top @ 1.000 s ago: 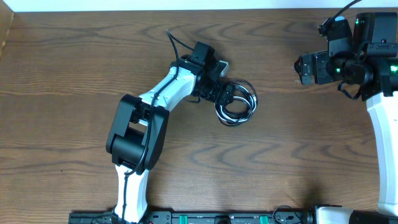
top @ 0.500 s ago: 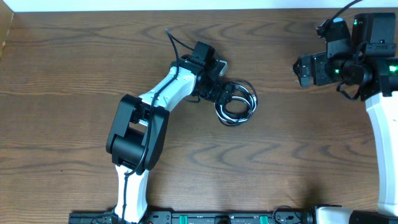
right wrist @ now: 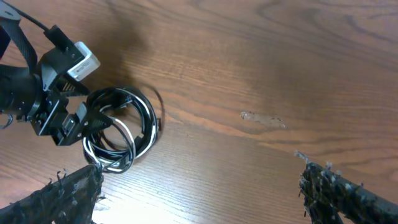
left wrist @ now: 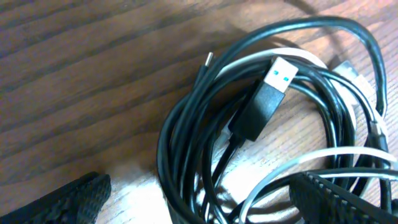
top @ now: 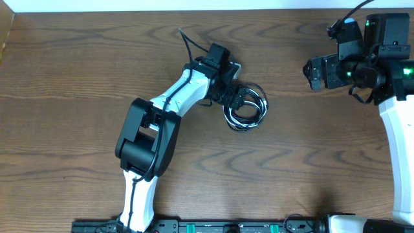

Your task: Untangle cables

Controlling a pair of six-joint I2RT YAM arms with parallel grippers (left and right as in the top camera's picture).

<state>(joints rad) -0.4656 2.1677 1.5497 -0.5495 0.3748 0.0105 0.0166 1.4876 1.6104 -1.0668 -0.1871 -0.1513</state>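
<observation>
The cables [top: 246, 107] lie as one small coiled bundle of black and white cords on the wooden table, right of centre. My left gripper [top: 234, 98] stands open at the coil's left edge. In the left wrist view the coil [left wrist: 261, 149] fills the right part of the frame, a black USB plug [left wrist: 267, 93] lying across it. Several strands run between the open left gripper [left wrist: 199, 208], none pinched. My right gripper [top: 315, 72] hovers open and empty at the far right, well away from the coil. The right wrist view shows the bundle [right wrist: 121, 134] far off to the left of the right gripper [right wrist: 202, 199].
The left arm's white link [top: 178, 97] stretches diagonally from the front edge toward the coil. A small scuff mark [right wrist: 261, 118] shows on the table. The table's back edge [top: 194, 9] runs just behind the arms.
My left wrist has shifted slightly to the right at the coil. The cables and the right arm have not moved.
</observation>
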